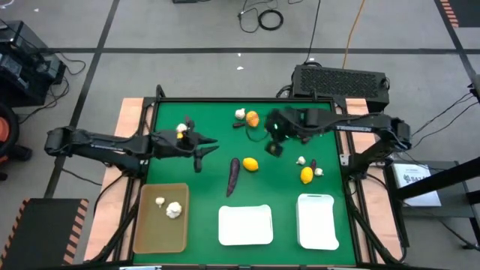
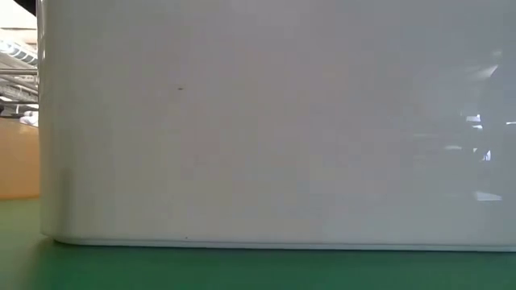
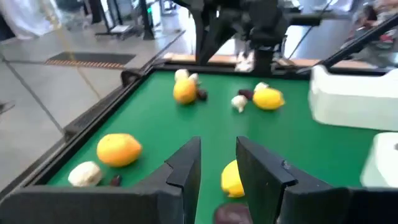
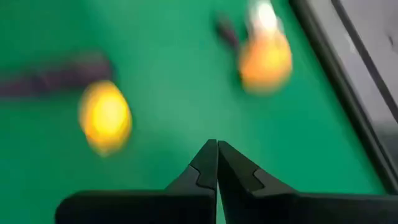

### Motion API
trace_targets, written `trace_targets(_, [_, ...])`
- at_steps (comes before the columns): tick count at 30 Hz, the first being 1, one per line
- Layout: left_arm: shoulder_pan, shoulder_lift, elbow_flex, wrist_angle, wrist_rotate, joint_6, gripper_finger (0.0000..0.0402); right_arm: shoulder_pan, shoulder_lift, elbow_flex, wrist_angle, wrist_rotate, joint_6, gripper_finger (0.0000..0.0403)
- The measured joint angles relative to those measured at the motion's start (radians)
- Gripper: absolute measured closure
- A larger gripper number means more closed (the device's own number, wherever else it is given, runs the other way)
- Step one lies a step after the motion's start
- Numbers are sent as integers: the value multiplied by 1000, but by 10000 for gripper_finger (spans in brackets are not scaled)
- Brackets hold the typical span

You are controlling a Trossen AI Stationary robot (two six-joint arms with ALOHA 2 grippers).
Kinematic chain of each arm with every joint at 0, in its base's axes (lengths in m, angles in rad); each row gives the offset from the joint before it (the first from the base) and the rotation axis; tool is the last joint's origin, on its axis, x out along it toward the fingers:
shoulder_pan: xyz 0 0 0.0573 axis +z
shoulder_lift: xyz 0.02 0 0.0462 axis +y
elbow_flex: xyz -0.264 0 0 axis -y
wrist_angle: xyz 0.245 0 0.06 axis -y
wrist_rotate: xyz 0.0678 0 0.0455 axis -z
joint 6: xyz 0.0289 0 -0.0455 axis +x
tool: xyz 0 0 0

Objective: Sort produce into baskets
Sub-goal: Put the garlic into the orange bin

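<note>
- The produce lies on the green table [image 1: 210, 180]: one purple piece [image 1: 233, 174] and one yellow fruit [image 1: 250, 165] are near the middle, touching or almost touching.
- An orange fruit [image 1: 253, 118] and a white bulb [image 1: 241, 114] lie near the far edge.
- A second yellow fruit [image 1: 306, 175] lies toward the right edge, with small white bulbs and a small dark piece just beside it.
- Two white bulbs [image 1: 169, 208] are in the tan basket [image 1: 160, 238] at the near left corner.
- The two white baskets [image 1: 245, 226] stand along the near edge, middle and right, and hold no produce.
- The left gripper [image 1: 204, 148] is over the left half of the table, its fingers [image 3: 186, 168] a little apart and holding nothing.
- The right gripper [image 4: 216, 163] is above the table's far right part, with fingers pressed together and nothing between them.
- In the low view a white basket wall [image 2: 274, 121] fills nearly the whole picture.
</note>
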Motion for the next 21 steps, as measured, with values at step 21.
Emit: trace_targets(21, [-167,-298,-33,-81,-39,5,292,-312,-435,-283,-246,54,301,403])
